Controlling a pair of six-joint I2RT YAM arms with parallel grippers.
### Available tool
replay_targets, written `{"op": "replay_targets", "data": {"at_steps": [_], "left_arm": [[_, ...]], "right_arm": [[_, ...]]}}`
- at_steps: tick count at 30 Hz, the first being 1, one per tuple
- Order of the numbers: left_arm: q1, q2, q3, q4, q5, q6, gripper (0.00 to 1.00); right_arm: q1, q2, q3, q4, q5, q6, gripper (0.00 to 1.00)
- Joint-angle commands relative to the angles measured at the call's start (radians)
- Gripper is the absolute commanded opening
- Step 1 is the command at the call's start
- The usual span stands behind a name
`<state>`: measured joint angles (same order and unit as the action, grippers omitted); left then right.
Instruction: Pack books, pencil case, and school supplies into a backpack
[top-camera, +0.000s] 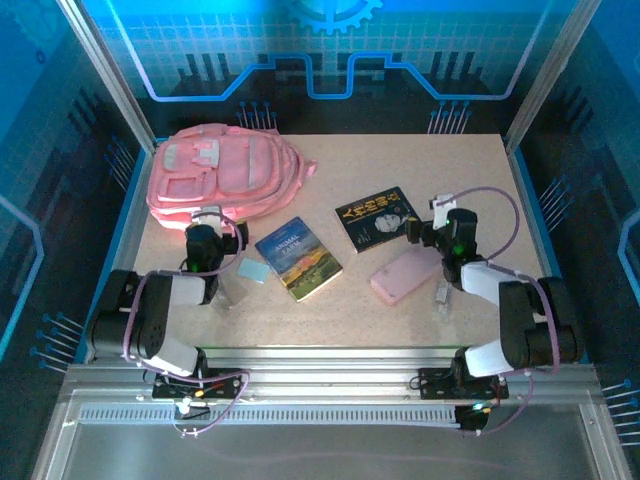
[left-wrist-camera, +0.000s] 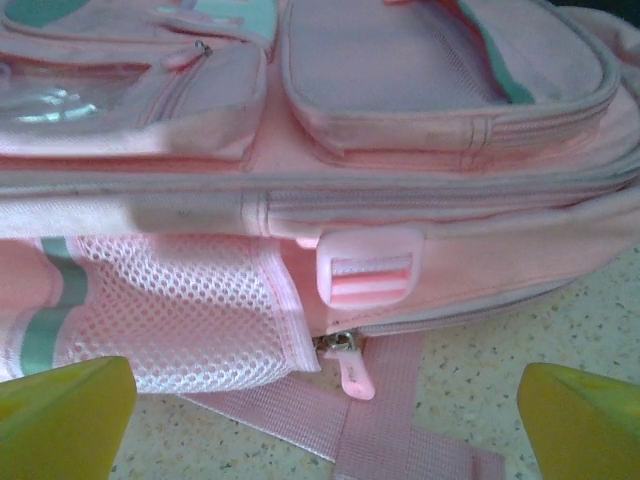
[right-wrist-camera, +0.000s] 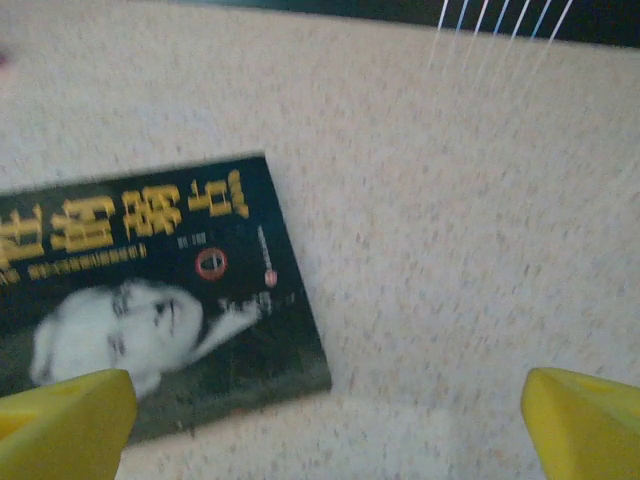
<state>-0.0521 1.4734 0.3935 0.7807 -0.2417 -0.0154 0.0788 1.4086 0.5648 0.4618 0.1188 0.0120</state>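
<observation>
**Top external.** A speckled beige table (top-camera: 470, 170) stood inside a blue-lit enclosure.
- The backpack (top-camera: 225, 170) lay flat at the far left, apparently zipped shut.
- In mid-table lay the blue book (top-camera: 298, 258) and the black book (top-camera: 375, 218), apart from each other.
- The pencil case (top-camera: 405, 275) lay just below the black book.
- The light-blue square (top-camera: 252, 270) lay beside the blue book, and the clear oblong item (top-camera: 441, 293) lay near the pouch.
- The left gripper (top-camera: 218, 213) was at the backpack's near edge, and the right gripper (top-camera: 420, 228) was by the black book.
- The finger gaps were too small to read from above.

**Left wrist.**
- The left gripper (left-wrist-camera: 325, 400) had its jaws spread wide and empty, with the yellow fingers (left-wrist-camera: 60, 415) low at the frame corners.
- Ahead was the backpack's side, with a mesh pocket (left-wrist-camera: 190, 320), a buckle (left-wrist-camera: 368, 270), a strap (left-wrist-camera: 390, 430) and a small zipper pull (left-wrist-camera: 352, 370) roughly centred between the fingers.
- The step was probably unzipping the bag. It would go best with the fingers advanced low and closed squarely on the pull, clear of the strap beneath, and then drawn along the seam.
- The bag looked soft and might drag unless it was steadied.
- The zipper's run was partly tucked under a fold, and its end was cut off.

**Right wrist.**
- The right gripper (right-wrist-camera: 325, 400) also had its jaws spread and was holding nothing.
- The black book (right-wrist-camera: 150, 290) lay below it at left, blurred and cut off by the frame edge.
</observation>
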Motion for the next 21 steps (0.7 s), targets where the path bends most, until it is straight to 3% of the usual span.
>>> {"op": "replay_targets", "data": {"at_steps": [1,5,10,16,21], "left_arm": [[-0.034,-0.137,0.140,-0.285,-0.120,-0.006,0.99],[-0.036,-0.201,0.289,-0.593,-0.158,-0.214,0.99],[-0.037,-0.228,0.376,-0.836,-0.183,-0.508,0.99],[-0.038,-0.291,0.308,-0.871,-0.076,-0.699,0.99],[-0.044,-0.360,0.215,-0.909,0.012,-0.795,0.99]], "right_arm": [[0.026,-0.079,0.154,-0.273,0.065,0.070,1.00],[0.072,-0.037,0.375,-0.509,0.034,0.280,1.00],[0.181,0.153,0.626,-0.609,-0.095,0.511,1.00],[0.304,0.487,0.963,-0.691,-0.284,0.654,1.00],[0.400,0.722,1.177,-0.652,-0.358,0.735,0.97]]}}
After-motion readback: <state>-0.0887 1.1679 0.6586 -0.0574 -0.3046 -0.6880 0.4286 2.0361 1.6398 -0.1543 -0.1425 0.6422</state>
